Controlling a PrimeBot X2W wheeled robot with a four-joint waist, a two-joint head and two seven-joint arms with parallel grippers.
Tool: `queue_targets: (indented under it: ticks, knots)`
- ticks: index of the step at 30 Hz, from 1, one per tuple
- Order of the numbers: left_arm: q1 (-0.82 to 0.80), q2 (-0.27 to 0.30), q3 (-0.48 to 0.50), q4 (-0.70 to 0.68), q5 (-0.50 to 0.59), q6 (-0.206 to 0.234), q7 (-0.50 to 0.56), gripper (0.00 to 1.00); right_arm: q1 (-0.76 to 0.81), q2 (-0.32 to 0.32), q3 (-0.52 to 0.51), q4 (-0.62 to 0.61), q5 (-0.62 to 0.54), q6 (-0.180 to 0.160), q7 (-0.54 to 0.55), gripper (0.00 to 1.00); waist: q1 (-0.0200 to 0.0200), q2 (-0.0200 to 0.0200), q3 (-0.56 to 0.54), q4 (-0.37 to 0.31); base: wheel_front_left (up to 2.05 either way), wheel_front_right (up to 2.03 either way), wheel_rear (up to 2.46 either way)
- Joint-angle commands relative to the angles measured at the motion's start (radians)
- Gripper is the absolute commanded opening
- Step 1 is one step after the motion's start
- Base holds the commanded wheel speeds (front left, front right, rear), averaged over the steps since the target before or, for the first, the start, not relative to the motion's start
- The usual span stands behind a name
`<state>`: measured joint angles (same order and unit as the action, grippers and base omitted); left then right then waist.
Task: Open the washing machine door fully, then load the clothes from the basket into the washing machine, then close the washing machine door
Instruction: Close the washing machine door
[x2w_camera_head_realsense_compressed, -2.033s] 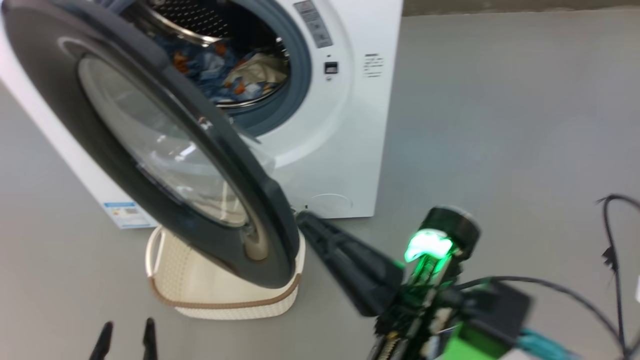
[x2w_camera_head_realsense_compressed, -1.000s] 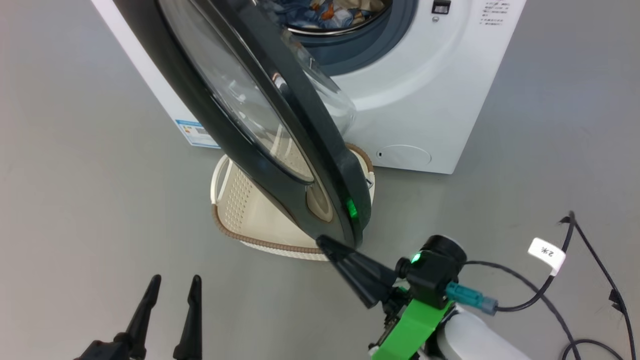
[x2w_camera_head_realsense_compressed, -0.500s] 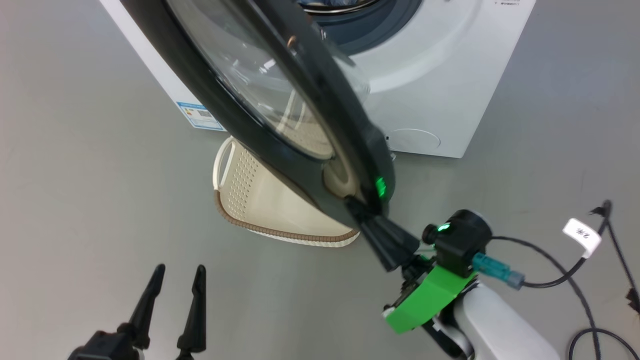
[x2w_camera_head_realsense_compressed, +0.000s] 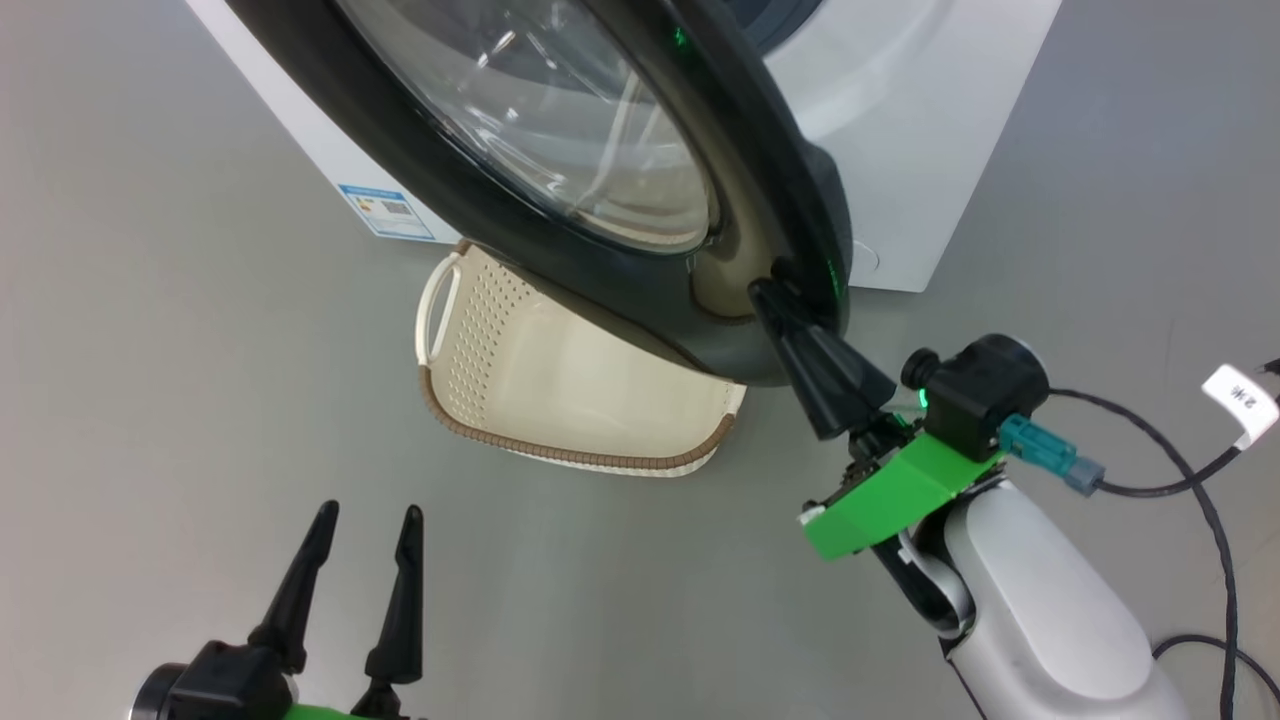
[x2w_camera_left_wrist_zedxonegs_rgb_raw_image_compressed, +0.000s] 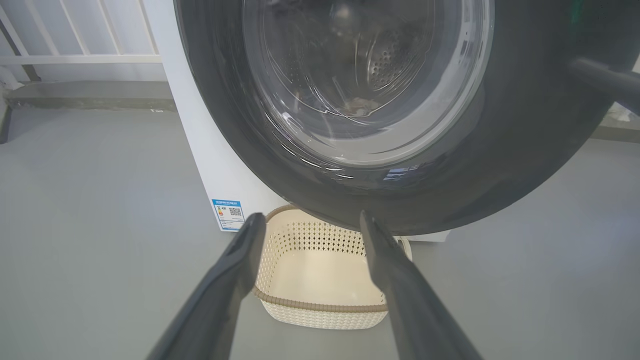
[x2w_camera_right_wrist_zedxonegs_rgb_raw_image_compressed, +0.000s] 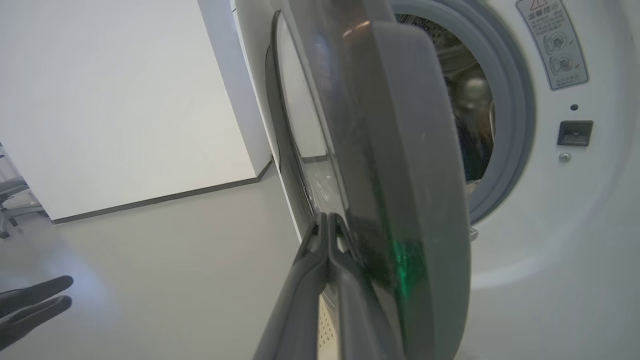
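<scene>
While the washing machine door (x2w_camera_head_realsense_compressed: 560, 140) stands partly open, nearly edge-on to the right arm, the right gripper (x2w_camera_head_realsense_compressed: 764, 291) is fully closed and holds nothing. Its joined tips are set against the door's outer face at the handle recess, just beside the free edge. The hinge side lies to the robot's left. The washing machine (x2w_camera_head_realsense_compressed: 900, 130) front lies beyond the door from the tips, so the closing push should probably run sideways across the fingers. The left gripper (x2w_camera_head_realsense_compressed: 368, 515), spread wide and empty, is well apart. The basket (x2w_camera_head_realsense_compressed: 560, 456) beneath the door shows a bare floor.
</scene>
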<state>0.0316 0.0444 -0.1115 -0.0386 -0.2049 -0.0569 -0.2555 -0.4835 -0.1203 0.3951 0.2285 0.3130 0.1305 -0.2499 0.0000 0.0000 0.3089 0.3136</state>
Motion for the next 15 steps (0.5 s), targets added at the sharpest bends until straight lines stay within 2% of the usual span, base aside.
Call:
queue_targets:
  ticks: [1,15]
  knots:
    - [-0.028,0.006,0.030,-0.029,0.006,0.010,-0.006,1.00,-0.027,0.025,0.002,-0.019,-0.003,0.000,-0.012,0.00,0.0000,0.0000,0.005,0.002,0.00,0.00,0.00]
    - [-0.065,0.006,-0.006,-0.048,0.013,0.029,-0.006,1.00,-0.199,0.022,-0.141,0.084,-0.034,0.000,-0.012,0.00,0.0000,0.0000,0.066,0.028,0.00,0.00,0.00]
